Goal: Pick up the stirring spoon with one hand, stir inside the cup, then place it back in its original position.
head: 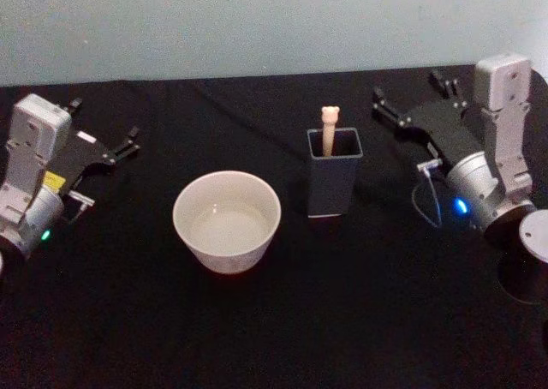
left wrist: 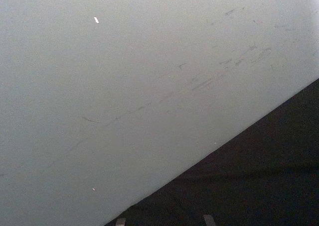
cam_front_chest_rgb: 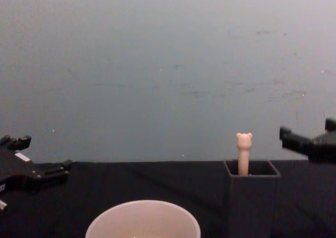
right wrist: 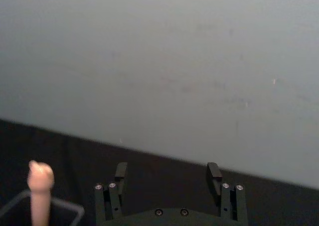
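Plainly, the stirring spoon (head: 330, 132) stands upright in the dark holder (head: 333, 183) at mid-bench, its long axis vertical and only the bear-headed handle above the square mouth; the cup (head: 227, 220) sits just left of the holder and slightly nearer. The right end effector (head: 412, 98) hovers released to the right of the handle and is the nearer one; the left end effector (head: 104, 130), also released, waits far left.
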`<control>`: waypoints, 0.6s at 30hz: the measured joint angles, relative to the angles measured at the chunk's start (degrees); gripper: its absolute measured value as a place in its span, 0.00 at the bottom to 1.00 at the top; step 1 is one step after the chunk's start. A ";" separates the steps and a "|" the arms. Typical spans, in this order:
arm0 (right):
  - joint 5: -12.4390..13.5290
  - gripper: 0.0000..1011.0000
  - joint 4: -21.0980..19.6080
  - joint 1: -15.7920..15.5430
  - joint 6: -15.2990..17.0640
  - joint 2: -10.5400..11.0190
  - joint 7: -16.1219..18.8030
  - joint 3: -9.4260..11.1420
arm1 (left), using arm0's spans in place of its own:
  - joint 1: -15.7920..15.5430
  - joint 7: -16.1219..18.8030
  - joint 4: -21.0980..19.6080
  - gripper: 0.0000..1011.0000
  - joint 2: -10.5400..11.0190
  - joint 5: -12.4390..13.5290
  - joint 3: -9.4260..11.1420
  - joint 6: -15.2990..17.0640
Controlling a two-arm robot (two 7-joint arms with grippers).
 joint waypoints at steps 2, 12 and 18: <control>-0.38 0.99 0.82 0.20 0.66 -0.09 0.04 -0.07 | 0.00 0.00 0.00 0.99 0.00 0.00 0.00 0.00; -1.87 0.99 3.76 1.18 4.24 -0.74 0.55 -0.14 | 0.00 0.00 0.00 0.99 0.00 0.00 0.00 0.00; -1.83 0.99 3.55 1.12 4.06 -0.66 0.59 -0.17 | 0.00 0.00 0.00 0.99 0.00 0.00 0.00 0.00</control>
